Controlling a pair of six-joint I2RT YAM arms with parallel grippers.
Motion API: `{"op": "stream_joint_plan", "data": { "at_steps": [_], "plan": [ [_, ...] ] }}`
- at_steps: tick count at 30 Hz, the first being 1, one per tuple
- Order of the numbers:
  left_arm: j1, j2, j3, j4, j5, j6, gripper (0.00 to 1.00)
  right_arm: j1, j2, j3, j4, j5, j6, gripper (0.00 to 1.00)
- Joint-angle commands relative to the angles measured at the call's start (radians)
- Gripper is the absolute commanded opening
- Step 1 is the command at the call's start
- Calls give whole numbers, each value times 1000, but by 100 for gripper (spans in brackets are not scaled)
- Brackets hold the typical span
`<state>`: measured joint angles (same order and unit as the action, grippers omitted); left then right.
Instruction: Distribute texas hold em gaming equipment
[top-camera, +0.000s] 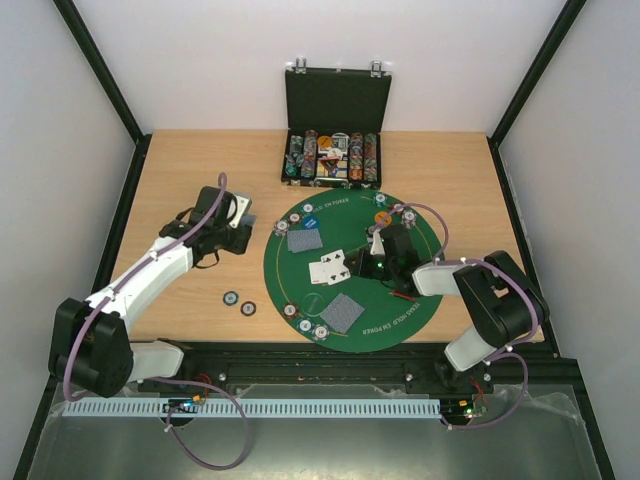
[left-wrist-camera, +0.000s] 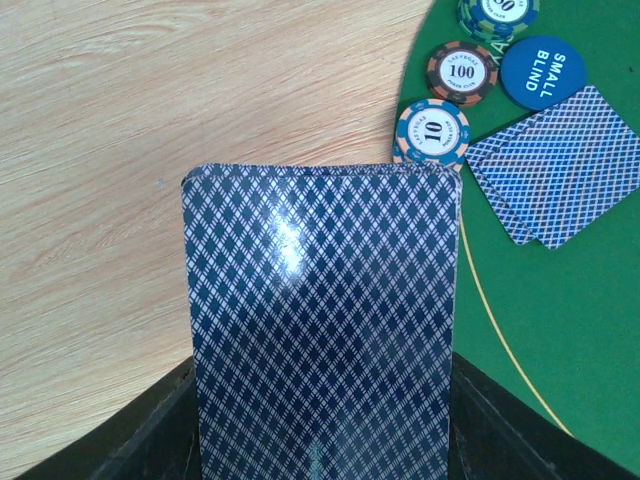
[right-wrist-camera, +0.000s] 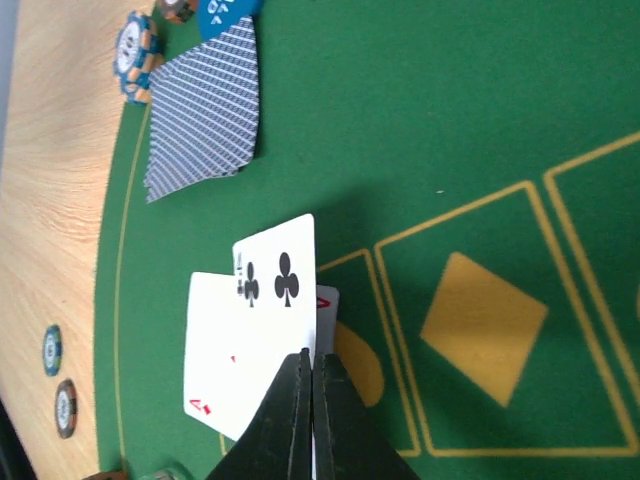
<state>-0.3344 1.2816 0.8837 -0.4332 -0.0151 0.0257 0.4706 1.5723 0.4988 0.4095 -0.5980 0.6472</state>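
Clenched on a deck of cards, the left gripper gripped the grey-blue-backed stack by its long sides, with black fingers showing at both lower corners of the wrist view. Taking twelve o'clock as the far side of the round green mat, the deck hung over the bare wooden table just off the mat's ten o'clock rim.

The right gripper was squeezed tip to tip near the mat's centre, directly over two overlapping face-up cards, the top one a four of clubs. Whether the tips nipped a card or only hovered, I cannot tell.

One face-down pair lay at ten o'clock on the mat. Just outside it, along the rim, sat a 10 chip, a 100 chip and a blue SMALL BLIND button. The 10 chip nearly touched the pair's corner.

A second face-down pair lay at six o'clock, with a chip cluster at seven o'clock on the rim. Another cluster sat at one o'clock.

Two loose chips rested on the wood off the mat's eight o'clock, apart from the rim. Beyond twelve o'clock stood the open black case, lid upright, with chip rows inside.
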Motion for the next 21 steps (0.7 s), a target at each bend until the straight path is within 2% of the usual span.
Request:
{"op": "stream_joint_plan", "data": {
  "at_steps": [1, 4, 8, 15, 17, 21],
  "plan": [
    [-22, -22, 3, 8, 10, -3, 58, -5, 16, 35, -64, 61, -52, 2],
    [-57, -24, -1, 7, 13, -2, 58, -6, -4, 41, -97, 79, -68, 9],
    [-127, -38, -12, 15, 22, 2, 58, -6, -51, 43, -158, 119, -101, 28],
    [-291, -32, -24, 20, 32, 11, 58, -15, -218, 75, -339, 199, -151, 52],
    [-335, -26, -26, 20, 32, 10, 58, -15, -264, 101, -394, 182, -169, 59],
    [-398, -11, -29, 19, 26, 9, 58, -16, -268, 157, -477, 62, -192, 65]
  ]
}}
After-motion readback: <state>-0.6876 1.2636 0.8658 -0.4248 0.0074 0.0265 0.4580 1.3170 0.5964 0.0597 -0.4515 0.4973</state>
